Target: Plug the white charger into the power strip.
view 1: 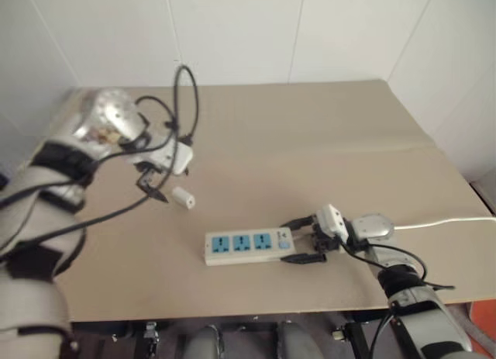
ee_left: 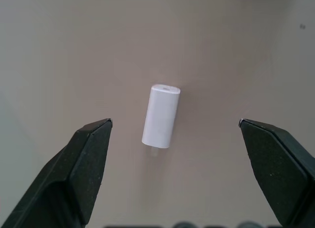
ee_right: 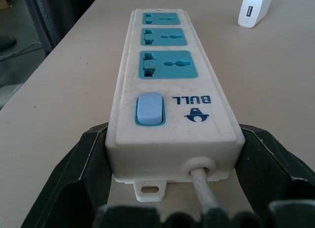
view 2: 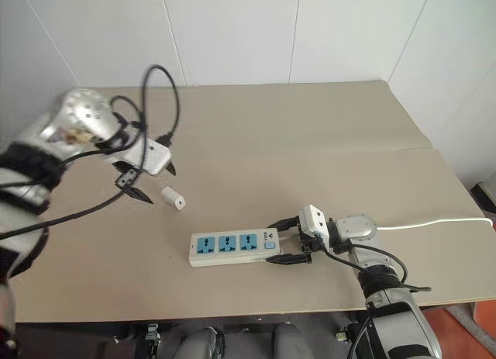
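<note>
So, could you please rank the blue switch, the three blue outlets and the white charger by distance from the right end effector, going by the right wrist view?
1. Blue switch, at the power strip's cable end, right by the right end effector.
2. Three blue outlets, in a row beyond the switch.
3. White charger, lying on the table past the strip's far end.

Both arms were clad in pale grey shells broken by black bands, with black cables looped loosely along them. Each white-housed gripper, left gripper [view 1: 155, 184] and right gripper [view 1: 304, 239], was fitted with two black tapered fingers.
</note>
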Robot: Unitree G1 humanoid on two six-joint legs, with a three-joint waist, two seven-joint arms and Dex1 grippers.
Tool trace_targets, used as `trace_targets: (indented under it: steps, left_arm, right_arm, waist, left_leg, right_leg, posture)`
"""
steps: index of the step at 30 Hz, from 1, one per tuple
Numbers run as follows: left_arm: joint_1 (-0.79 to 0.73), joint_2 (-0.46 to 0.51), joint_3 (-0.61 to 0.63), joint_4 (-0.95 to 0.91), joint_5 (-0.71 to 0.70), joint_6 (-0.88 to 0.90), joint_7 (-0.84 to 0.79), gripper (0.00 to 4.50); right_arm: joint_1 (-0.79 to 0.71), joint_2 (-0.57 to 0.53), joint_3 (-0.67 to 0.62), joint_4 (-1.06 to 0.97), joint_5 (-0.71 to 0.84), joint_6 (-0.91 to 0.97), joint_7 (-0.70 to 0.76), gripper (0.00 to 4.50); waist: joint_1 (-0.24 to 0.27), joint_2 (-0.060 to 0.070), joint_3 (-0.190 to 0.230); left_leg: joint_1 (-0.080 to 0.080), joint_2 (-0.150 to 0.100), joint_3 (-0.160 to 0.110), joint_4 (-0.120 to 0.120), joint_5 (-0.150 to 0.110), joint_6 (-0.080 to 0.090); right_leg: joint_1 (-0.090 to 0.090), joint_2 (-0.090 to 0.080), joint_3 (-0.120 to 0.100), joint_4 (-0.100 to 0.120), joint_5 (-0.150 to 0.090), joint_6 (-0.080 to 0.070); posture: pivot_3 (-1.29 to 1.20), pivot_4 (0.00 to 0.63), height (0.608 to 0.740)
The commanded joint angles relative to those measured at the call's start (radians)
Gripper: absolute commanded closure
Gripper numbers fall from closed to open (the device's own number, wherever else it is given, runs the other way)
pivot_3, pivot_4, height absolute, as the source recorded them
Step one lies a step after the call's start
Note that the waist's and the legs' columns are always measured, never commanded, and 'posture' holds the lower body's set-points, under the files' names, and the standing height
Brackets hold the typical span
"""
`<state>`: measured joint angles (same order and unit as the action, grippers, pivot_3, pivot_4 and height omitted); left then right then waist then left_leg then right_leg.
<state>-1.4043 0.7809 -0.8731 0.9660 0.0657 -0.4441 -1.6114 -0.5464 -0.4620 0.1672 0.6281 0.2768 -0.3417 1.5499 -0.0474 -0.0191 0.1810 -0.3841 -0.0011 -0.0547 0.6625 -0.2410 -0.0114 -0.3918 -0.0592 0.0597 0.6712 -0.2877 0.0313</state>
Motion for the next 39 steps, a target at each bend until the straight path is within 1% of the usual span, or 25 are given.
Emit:
trace_targets:
  steps: [1, 4, 6, 10, 13, 17, 22, 27, 34, 39]
  left_arm:
    - [-0.059, -0.094, -0.012, 0.174, 0.114, -0.111, -0.003, 0.0]
    - [-0.076, -0.165, 0.024, 0.251, 0.188, -0.149, 0.002, 0.0]
    - [-0.084, -0.186, 0.037, 0.274, 0.228, -0.179, 0.007, 0.0]
    - [-0.079, -0.219, 0.023, 0.309, 0.349, -0.213, 0.117, 0.0]
    - [-0.067, -0.244, 0.05, 0.329, 0.383, -0.214, 0.148, 0.0]
    - [-0.052, -0.265, 0.084, 0.34, 0.411, -0.23, 0.144, 0.0]
    - [-0.042, -0.277, 0.077, 0.339, 0.488, -0.268, 0.203, 0.0]
    - [-0.034, -0.298, 0.118, 0.344, 0.483, -0.286, 0.145, 0.0]
    - [-0.028, -0.315, 0.128, 0.343, 0.518, -0.3, 0.152, 0.0]
    - [-0.022, -0.325, 0.155, 0.345, 0.512, -0.31, 0.112, 0.0]
  right_arm:
    - [0.022, -0.007, 0.025, -0.031, -0.023, 0.032, 0.02, 1.09]
    - [0.04, -0.013, 0.026, -0.066, -0.021, 0.057, 0.007, 1.09]
    - [0.05, -0.018, 0.025, -0.085, -0.022, 0.066, 0.001, 1.09]
    - [0.077, -0.028, 0.022, -0.131, -0.025, 0.089, -0.025, 1.09]
    - [0.093, -0.034, 0.024, -0.159, -0.023, 0.104, -0.035, 1.09]
    - [0.105, -0.042, 0.024, -0.181, -0.023, 0.118, -0.046, 1.09]
    - [0.103, -0.047, 0.024, -0.183, -0.028, 0.126, -0.056, 1.09]
    - [0.1, -0.049, 0.028, -0.174, -0.044, 0.116, -0.067, 1.09]
    - [0.105, -0.049, 0.029, -0.182, -0.046, 0.122, -0.079, 1.09]
    - [0.11, -0.054, 0.027, -0.184, -0.046, 0.122, -0.085, 1.09]
  waist:
    - [0.0, 0.0, 0.0]
    - [-0.002, -0.001, 0.0]
    - [-0.003, -0.001, 0.0]
    - [0.0, -0.001, 0.0]
    - [0.003, -0.001, 0.001]
    - [0.002, -0.002, 0.001]
    - [0.002, -0.002, 0.001]
    - [0.003, -0.002, 0.001]
    - [0.0, -0.002, 0.001]
    - [0.001, -0.002, 0.001]
  left_leg:
    - [0.0, 0.0, 0.0, 0.0, 0.0, 0.0]
    - [-0.001, 0.0, 0.0, 0.0, 0.0, 0.0]
    - [-0.003, 0.0, 0.0, 0.0, 0.0, 0.0]
    - [-0.005, 0.0, 0.0, 0.001, 0.0, 0.0]
    - [-0.005, -0.001, 0.0, 0.002, 0.0, 0.0]
    - [-0.006, -0.001, 0.0, 0.002, 0.0, 0.0]
    - [-0.005, -0.001, 0.0, 0.002, 0.0, 0.0]
    - [-0.005, -0.001, 0.0, 0.002, 0.0, 0.0]
    - [-0.004, -0.001, 0.0, 0.003, 0.0, 0.0]
    - [-0.004, -0.001, 0.0, 0.004, 0.0, 0.0]
  right_leg:
    - [0.0, 0.0, 0.0, 0.0, 0.0, 0.0]
    - [-0.001, 0.0, 0.0, 0.0, 0.0, 0.0]
    - [-0.003, 0.0, 0.0, 0.001, 0.0, 0.0]
    - [-0.006, 0.0, 0.0, 0.003, 0.0, 0.0]
    - [-0.005, 0.0, 0.0, 0.003, 0.0, 0.001]
    - [-0.005, 0.0, 0.0, 0.003, 0.0, 0.001]
    - [-0.005, 0.0, 0.0, 0.003, 0.0, 0.001]
    - [-0.005, 0.0, 0.0, 0.003, 0.0, 0.001]
    - [-0.005, 0.0, 0.0, 0.004, 0.0, 0.001]
    - [-0.004, 0.0, 0.0, 0.005, 0.0, 0.001]
  posture:
    - [0.0, 0.15, 0.74]
    - [0.0, 0.15, 0.74]
    - [0.0, 0.15, 0.74]
    - [0.0, 0.15, 0.74]
    - [0.0, 0.15, 0.74]
    - [0.0, 0.15, 0.74]
    - [0.0, 0.15, 0.74]
    - [0.0, 0.15, 0.74]
    - [0.0, 0.15, 0.74]
    - [0.0, 0.15, 0.74]
